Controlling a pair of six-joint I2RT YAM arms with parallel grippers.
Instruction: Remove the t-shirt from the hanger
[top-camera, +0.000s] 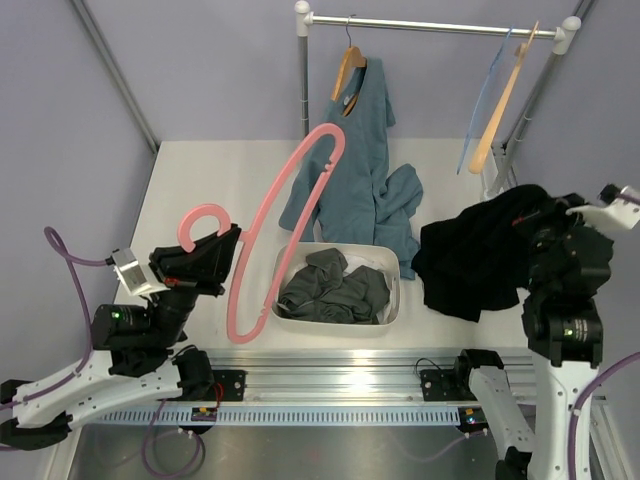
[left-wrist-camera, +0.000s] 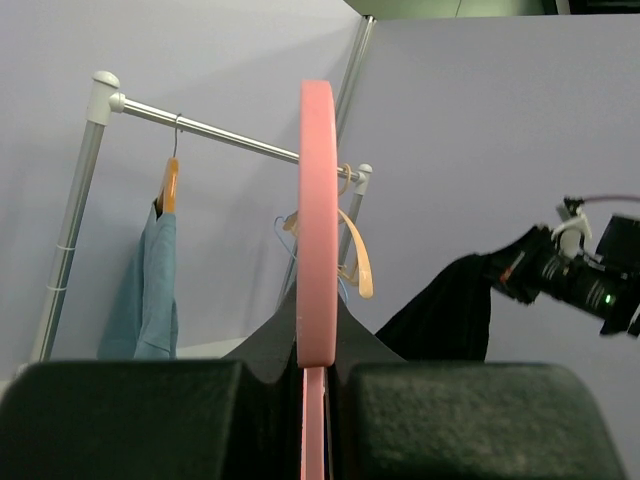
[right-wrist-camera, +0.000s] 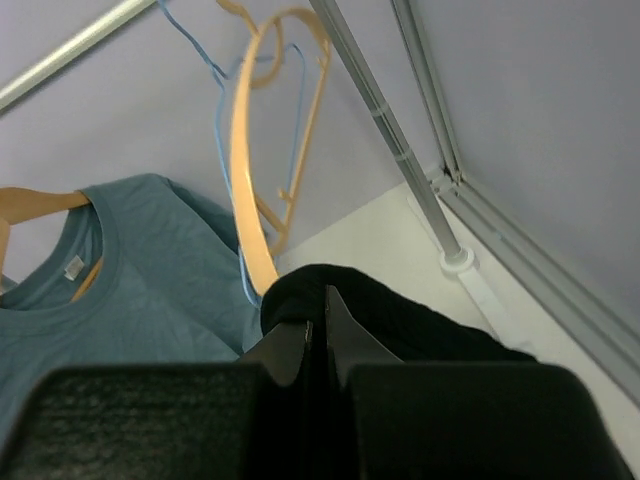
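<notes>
The bare pink hanger (top-camera: 300, 190) is held up over the left half of the table, hook (top-camera: 203, 222) toward the left arm. My left gripper (top-camera: 228, 248) is shut on it just below the hook. In the left wrist view the hanger (left-wrist-camera: 318, 220) stands edge-on between the closed jaws of the left gripper (left-wrist-camera: 318, 345). The black t-shirt (top-camera: 470, 255) hangs in a bunch at the right, off the hanger. My right gripper (top-camera: 540, 222) is shut on a fold of it. In the right wrist view the right gripper (right-wrist-camera: 318, 322) pinches the t-shirt (right-wrist-camera: 400, 315).
A white basket (top-camera: 392, 300) of dark grey clothes sits at the table's front middle. On the rail (top-camera: 430, 25) behind hang a blue-grey shirt (top-camera: 365, 150) on a wooden hanger, plus a bare wooden hanger (top-camera: 497, 110) and a blue wire hanger (top-camera: 487, 85).
</notes>
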